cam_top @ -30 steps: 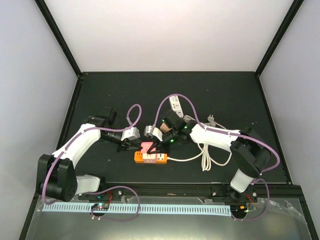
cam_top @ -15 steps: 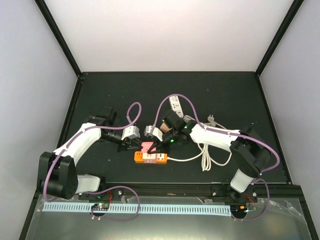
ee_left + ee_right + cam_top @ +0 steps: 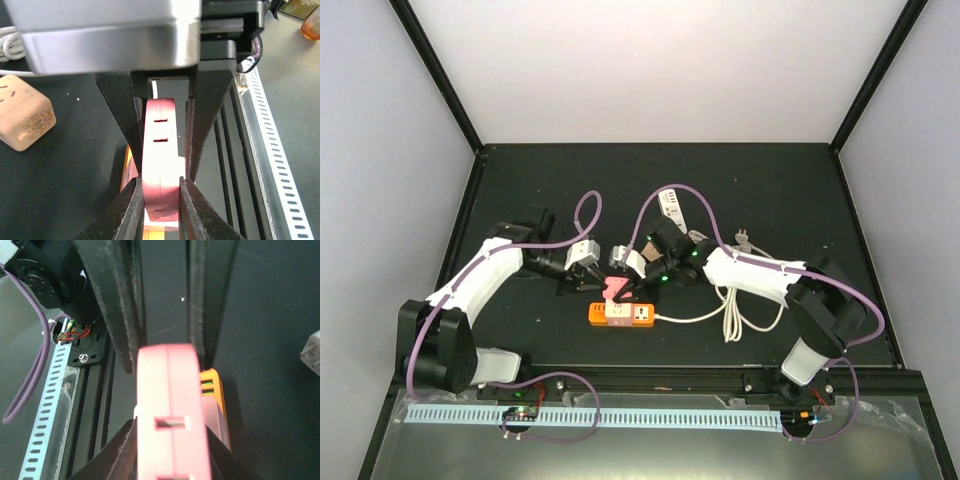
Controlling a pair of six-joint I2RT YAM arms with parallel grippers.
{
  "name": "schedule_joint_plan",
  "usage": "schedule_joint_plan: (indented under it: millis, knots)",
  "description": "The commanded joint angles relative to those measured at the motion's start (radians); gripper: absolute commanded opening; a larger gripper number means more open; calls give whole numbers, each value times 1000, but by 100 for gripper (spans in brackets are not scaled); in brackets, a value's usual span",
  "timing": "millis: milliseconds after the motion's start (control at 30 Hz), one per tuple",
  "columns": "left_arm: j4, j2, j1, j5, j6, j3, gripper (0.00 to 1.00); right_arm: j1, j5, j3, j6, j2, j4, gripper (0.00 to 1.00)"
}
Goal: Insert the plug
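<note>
A pink plug (image 3: 613, 291) hangs just above the middle of an orange power strip (image 3: 621, 315) on the black table. My left gripper (image 3: 602, 283) reaches it from the left and my right gripper (image 3: 626, 289) from the right. Both are shut on it. In the left wrist view my gripper (image 3: 161, 210) clamps the pink plug (image 3: 160, 160), and the other arm's black fingers pinch it further along. In the right wrist view my gripper (image 3: 172, 455) squeezes the plug (image 3: 172, 410) above the orange strip (image 3: 214, 390). The plug's prongs are hidden.
A beige cube adapter (image 3: 22, 120) lies on the table beside the grippers. A white power strip (image 3: 670, 207), a coiled white cable (image 3: 735, 310) and a loose plug (image 3: 745, 238) lie behind and to the right. A black rail (image 3: 660, 378) runs along the near edge.
The left wrist has shifted a little away from the near edge, and the pink plug has moved slightly with it over the strip. Both grippers have stayed shut on the plug.
</note>
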State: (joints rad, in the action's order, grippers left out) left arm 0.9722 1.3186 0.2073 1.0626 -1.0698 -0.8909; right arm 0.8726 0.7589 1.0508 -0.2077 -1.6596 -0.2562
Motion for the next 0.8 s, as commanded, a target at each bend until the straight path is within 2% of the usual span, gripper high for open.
schedule_joint_plan:
  millis: [0, 67, 267, 500, 567, 600, 667, 700, 767]
  knots:
    - [-4, 16, 6, 54, 12, -74, 1, 15, 71, -18, 4, 39, 58, 32]
    - [-6, 12, 6, 52, 19, -77, 2, 15, 74, -22, -1, 49, 60, 39]
    - [2, 2, 2, 52, 18, -80, 2, 15, 91, -38, -8, 70, 64, 34]
    - [22, 7, -13, 57, -8, -86, 2, 15, 93, -47, -7, 82, 60, 3]
    - [29, 8, -14, 54, -19, -85, 2, 16, 87, -50, -5, 87, 66, 1]
    - [34, 9, -13, 49, -26, -83, 10, 15, 78, -53, -2, 89, 74, 1]
    - [41, 11, -14, 29, -46, -71, 60, 15, 48, -62, 8, 89, 96, 1]
    - [40, 8, -14, 15, -69, -57, 76, 15, 31, -69, 12, 88, 109, 1]
    - [3, -7, -14, -30, -110, -6, 94, 16, 7, -86, 16, 83, 144, 1]
